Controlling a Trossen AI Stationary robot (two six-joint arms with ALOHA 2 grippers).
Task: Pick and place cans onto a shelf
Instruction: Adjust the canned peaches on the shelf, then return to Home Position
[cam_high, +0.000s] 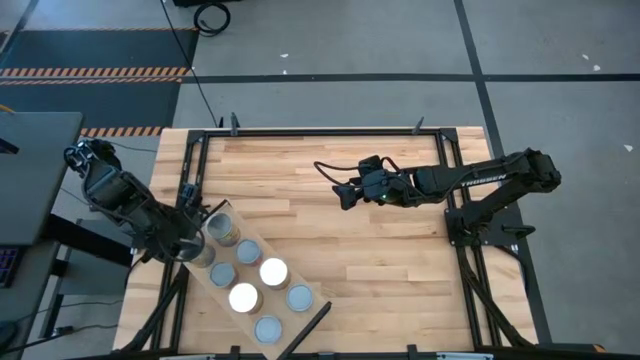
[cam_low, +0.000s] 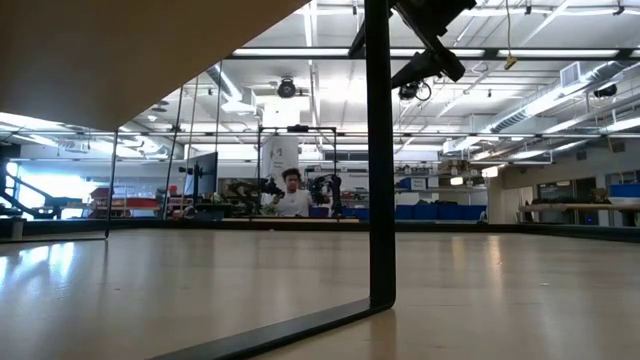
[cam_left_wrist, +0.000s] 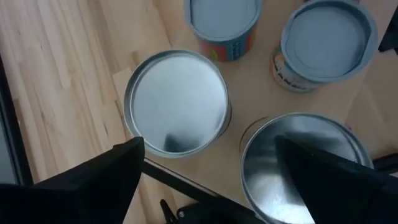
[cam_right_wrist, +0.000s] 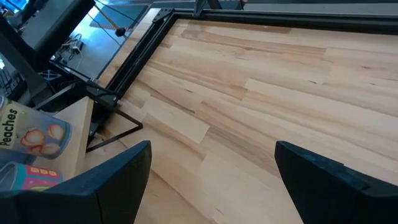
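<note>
Several cans (cam_high: 248, 250) stand upright on the shelf (cam_high: 312, 292), a pale plank lying slantwise at the table's near left. Their tops are silvery, grey-blue or bright white (cam_high: 273, 271). My left gripper (cam_high: 195, 245) hangs open above the shelf's far-left end, pointing steeply down. In its wrist view one silvery can top (cam_left_wrist: 177, 102) lies just beyond the gap between its fingers (cam_left_wrist: 208, 171), and the other silvery top (cam_left_wrist: 292, 155) runs under one finger, with two grey-blue tops (cam_left_wrist: 326, 37) beyond. My right gripper (cam_high: 345, 195) stands open over the bare middle of the table, nothing between its fingers (cam_right_wrist: 211, 180).
The shelf stands raised on a dark frame (cam_low: 380, 150), its underside (cam_low: 120, 50) showing in the low view. A black frame (cam_high: 320, 130) rims the wooden tabletop (cam_high: 380, 260). A peaches-labelled can (cam_right_wrist: 28, 134) shows in the right wrist view. A person (cam_low: 292, 195) stands far behind the table.
</note>
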